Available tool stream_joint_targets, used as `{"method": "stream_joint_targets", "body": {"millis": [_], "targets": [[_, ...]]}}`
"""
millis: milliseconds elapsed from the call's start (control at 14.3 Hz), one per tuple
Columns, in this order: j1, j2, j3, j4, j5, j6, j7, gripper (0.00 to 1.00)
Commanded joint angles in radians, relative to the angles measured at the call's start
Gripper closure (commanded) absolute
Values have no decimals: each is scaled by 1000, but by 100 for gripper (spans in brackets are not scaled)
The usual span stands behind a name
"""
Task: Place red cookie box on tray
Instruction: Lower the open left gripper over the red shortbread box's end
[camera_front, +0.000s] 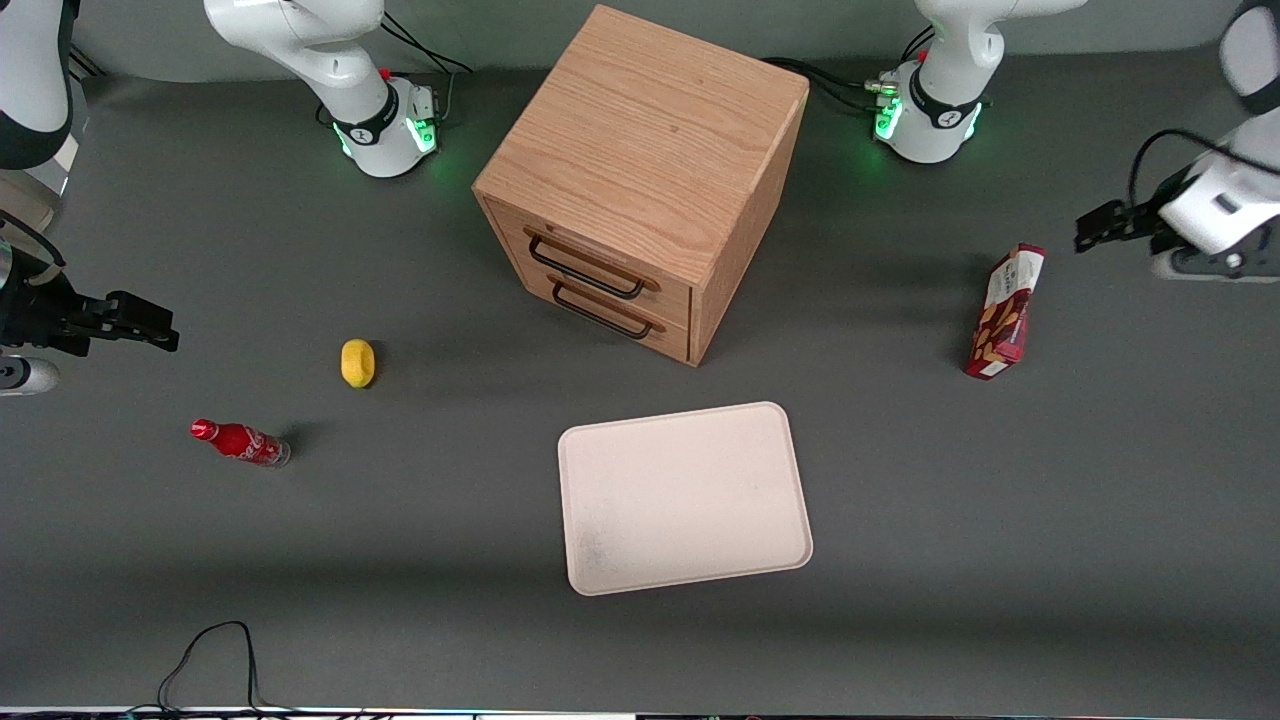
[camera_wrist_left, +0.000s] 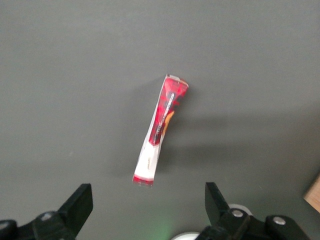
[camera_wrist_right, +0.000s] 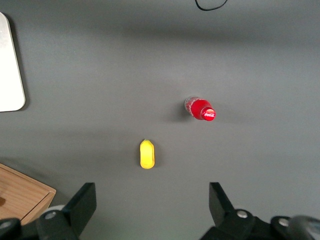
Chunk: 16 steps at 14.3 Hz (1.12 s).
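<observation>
The red cookie box (camera_front: 1005, 312) stands on a narrow long edge on the grey table, toward the working arm's end. In the left wrist view the box (camera_wrist_left: 161, 127) shows edge-on from above, with its white end nearest the fingers. My left gripper (camera_front: 1092, 228) hovers well above the table, beside the box and a little farther from the front camera than it. The gripper (camera_wrist_left: 147, 210) is open wide and empty, and does not touch the box. The cream-white tray (camera_front: 685, 497) lies flat and bare near the table's middle, nearer the front camera than the box.
A wooden two-drawer cabinet (camera_front: 640, 180) stands between the arm bases, farther from the front camera than the tray. A yellow lemon-like object (camera_front: 357, 362) and a small red soda bottle (camera_front: 240, 441) lie toward the parked arm's end. A black cable (camera_front: 215, 650) loops at the front edge.
</observation>
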Motion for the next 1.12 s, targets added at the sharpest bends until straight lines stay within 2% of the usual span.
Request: {"method": "stream_joint_targets", "body": {"millis": [0, 209, 488, 1047], "targets": [[-3, 8, 4, -166, -3, 228, 67, 0], [-3, 138, 4, -220, -3, 434, 83, 0], [-3, 282, 4, -238, -5, 601, 139, 0], [0, 327, 4, -244, -5, 645, 176, 0]]}}
